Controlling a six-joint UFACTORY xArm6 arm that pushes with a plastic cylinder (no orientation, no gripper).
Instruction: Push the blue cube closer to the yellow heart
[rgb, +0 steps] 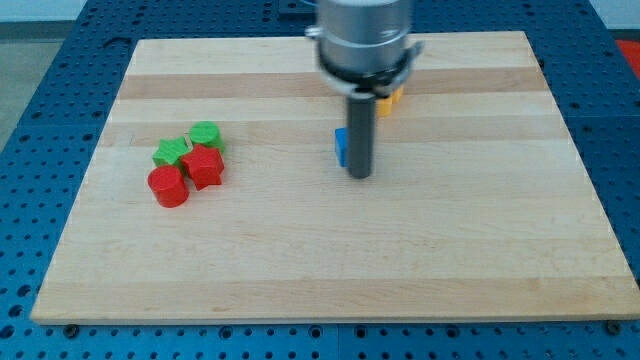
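Observation:
The blue cube (341, 146) sits near the middle of the wooden board, mostly hidden behind my rod; only its left edge shows. The yellow heart (389, 102) lies just above and to the right of it, largely covered by the arm's body, with only a yellow-orange sliver visible. My tip (360, 176) rests on the board right beside the blue cube, at its lower right, touching or nearly touching it.
A cluster at the view's left holds a green star (172, 151), a green round block (206, 134), a red star-like block (205, 166) and a red cylinder (168, 187). The board (330, 270) lies on a blue perforated table.

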